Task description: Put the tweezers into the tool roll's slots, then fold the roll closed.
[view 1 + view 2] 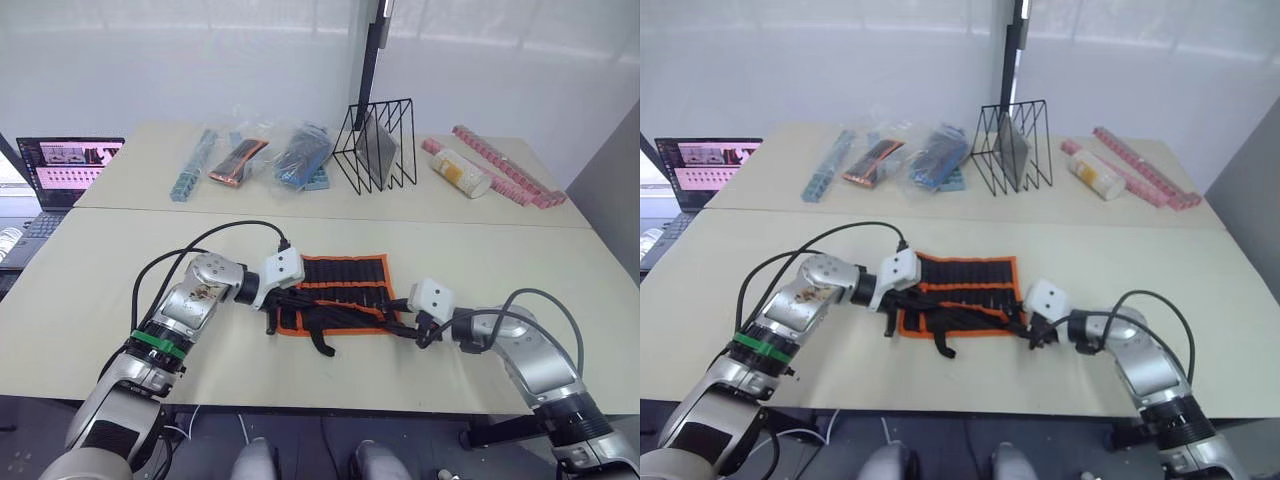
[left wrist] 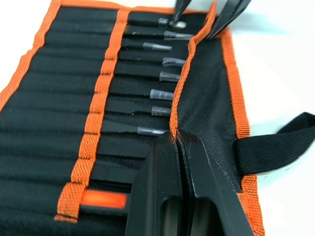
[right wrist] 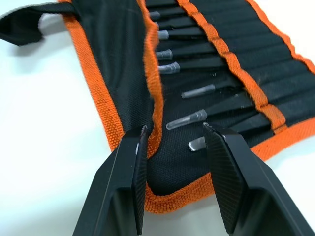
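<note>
The tool roll (image 1: 345,280) lies open at mid-table, black with orange trim. Several tweezers (image 2: 162,76) sit in its slots (image 2: 59,83), their clear-capped tips pointing toward the near flap (image 2: 206,98). My left gripper (image 2: 177,138) is at the roll's left end, shut on the orange edge of that flap. My right gripper (image 3: 174,129) is open at the roll's right end, with the same flap edge and one capped tip (image 3: 187,118) between its fingers. The black strap (image 1: 320,340) trails off the roll's near edge.
At the back stand a wire rack (image 1: 378,145), plastic-wrapped packets (image 1: 240,160), a blue strip (image 1: 195,165), a white tube (image 1: 460,172) and pink strips (image 1: 505,165). A laptop (image 1: 65,165) sits at the far left. The table's front edge runs well in front of both grippers.
</note>
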Motion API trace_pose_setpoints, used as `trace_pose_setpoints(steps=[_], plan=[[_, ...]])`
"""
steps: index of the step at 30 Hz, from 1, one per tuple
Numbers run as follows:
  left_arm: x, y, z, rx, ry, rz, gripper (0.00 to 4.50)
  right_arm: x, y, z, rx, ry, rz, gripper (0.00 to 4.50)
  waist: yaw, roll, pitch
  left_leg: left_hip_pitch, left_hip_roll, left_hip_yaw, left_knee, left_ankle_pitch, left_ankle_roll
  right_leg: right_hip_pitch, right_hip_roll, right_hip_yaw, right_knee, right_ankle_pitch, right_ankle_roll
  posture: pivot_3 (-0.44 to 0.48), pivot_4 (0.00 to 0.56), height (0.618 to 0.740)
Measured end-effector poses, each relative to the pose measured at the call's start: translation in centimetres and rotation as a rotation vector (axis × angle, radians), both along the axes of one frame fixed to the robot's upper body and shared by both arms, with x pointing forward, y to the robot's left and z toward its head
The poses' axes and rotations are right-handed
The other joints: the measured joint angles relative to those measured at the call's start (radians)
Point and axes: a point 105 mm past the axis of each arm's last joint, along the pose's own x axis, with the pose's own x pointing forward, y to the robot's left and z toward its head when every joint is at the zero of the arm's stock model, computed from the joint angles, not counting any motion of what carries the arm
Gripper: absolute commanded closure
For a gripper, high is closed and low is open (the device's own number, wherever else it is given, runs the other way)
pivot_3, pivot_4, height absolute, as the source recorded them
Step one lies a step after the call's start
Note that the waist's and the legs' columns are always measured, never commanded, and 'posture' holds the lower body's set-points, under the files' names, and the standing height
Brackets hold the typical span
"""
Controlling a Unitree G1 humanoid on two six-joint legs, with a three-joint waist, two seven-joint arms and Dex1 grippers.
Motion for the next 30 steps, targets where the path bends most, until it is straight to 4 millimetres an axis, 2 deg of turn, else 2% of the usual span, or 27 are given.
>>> trace_pose_setpoints(steps=[8, 14, 21, 25, 30], plan=[[0.9, -0.3, 0.6, 0.008, -0.055, -0.027, 4.5, -0.2, 1.1, 1.9, 0.056, -0.03, 0.021, 2.61, 0.007, 0.0, 0.0, -0.001, 0.0, 0.0, 0.0, 0.0, 0.0, 0.0, 0.0, 0.0, -0.001, 0.0, 0.0, 0.0, 0.15, 0.687], [1.0, -0.5, 0.5, 0.007, -0.064, -0.037, 4.5, 0.0, 1.9, 3.0, 0.1, -0.065, 0.028, 4.43, 0.006, 0.0, 0.0, -0.001, 0.0, 0.0, 0.0, 0.0, 0.0, 0.0, 0.0, 0.0, -0.001, 0.0, 0.0, 0.0, 0.15, 0.687], [1.0, -0.7, 0.4, 0.021, -0.072, -0.043, 4.5, -0.5, 3.5, 3.1, 0.163, -0.073, 0.063, 4.47, 0.007, 0.0, 0.0, -0.001, 0.0, 0.0, 0.0, 0.0, 0.0, 0.0, 0.0, 0.0, -0.001, 0.0, 0.0, 0.0, 0.15, 0.687], [1.1, -0.6, 0.4, 0.022, -0.073, -0.042, 4.5, -1.2, 4.2, 2.2, 0.163, -0.043, 0.095, 4.47, 0.007, 0.0, 0.0, -0.001, 0.0, 0.0, 0.0, 0.0, 0.0, 0.0, 0.0, 0.0, 0.0, 0.0, 0.0, 0.0, 0.15, 0.687], [1.1, -0.7, 0.4, 0.026, -0.087, -0.044, 4.5, -0.7, 3.7, 1.1, 0.138, -0.045, 0.074, 4.47, 0.007, 0.0, 0.0, -0.001, 0.0, 0.0, 0.0, 0.0, 0.0, 0.0, 0.0, 0.0, -0.001, 0.0, 0.0, 0.0, 0.15, 0.687]])
